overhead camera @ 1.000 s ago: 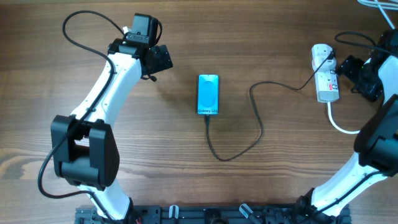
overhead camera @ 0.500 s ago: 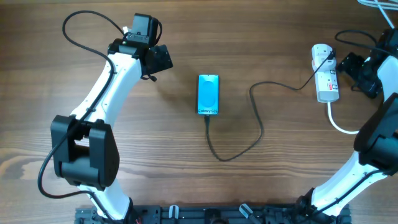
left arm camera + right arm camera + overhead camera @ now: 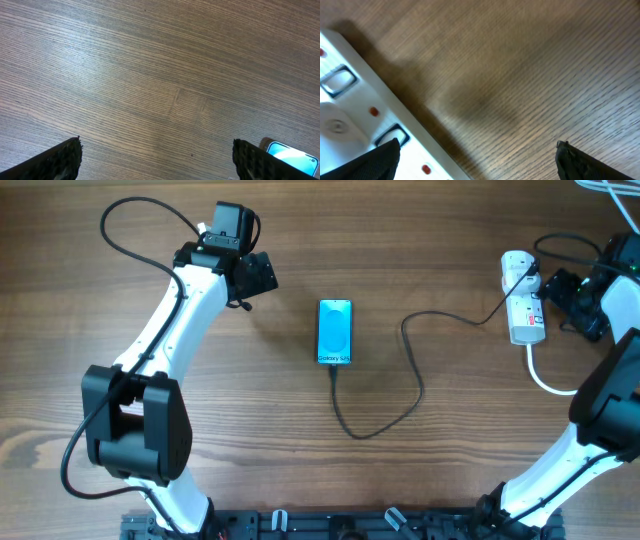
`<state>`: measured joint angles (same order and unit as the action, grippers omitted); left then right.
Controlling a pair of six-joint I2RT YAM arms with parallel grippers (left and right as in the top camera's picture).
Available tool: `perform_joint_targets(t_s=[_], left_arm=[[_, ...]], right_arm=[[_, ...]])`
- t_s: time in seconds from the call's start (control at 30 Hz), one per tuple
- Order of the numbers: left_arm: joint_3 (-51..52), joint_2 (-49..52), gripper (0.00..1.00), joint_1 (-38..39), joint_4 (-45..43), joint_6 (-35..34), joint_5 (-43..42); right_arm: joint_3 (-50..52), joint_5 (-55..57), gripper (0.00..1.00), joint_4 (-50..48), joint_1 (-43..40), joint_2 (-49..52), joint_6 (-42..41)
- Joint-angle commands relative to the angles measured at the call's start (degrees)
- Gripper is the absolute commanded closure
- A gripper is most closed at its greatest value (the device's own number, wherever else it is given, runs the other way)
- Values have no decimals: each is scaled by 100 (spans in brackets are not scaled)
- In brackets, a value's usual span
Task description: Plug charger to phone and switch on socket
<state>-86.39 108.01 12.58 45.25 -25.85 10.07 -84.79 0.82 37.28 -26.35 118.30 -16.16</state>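
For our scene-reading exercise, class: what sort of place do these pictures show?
Probably a robotics lab bench: white-and-black jointed robot arms, left and right, flank a wood-grain table holding a cyan-screened smartphone, a thin black charger cable and a white oblong power strip.

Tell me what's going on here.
The charger already looks plugged into the phone's bottom edge, and its other end runs to the socket. The right hand hovers open beside the socket, holding nothing, so switching it on seems next. The left hand hangs open over bare table, left of the phone.
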Motion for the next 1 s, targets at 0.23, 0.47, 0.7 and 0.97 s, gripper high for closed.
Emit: perform_joint_targets(t_s=[0.23, 0.47, 0.7, 0.97], left_arm=[[24, -22, 0, 4, 7, -55, 111], [24, -22, 0, 4, 4, -55, 111], [24, -22, 0, 4, 2, -55, 111], [24, -22, 0, 4, 4, -55, 111]], right_arm=[[361, -496, 0, -595, -20, 151, 79], [393, -273, 0, -680, -20, 151, 101], [393, -382, 0, -542, -20, 151, 111], [393, -575, 0, -492, -20, 151, 122]])
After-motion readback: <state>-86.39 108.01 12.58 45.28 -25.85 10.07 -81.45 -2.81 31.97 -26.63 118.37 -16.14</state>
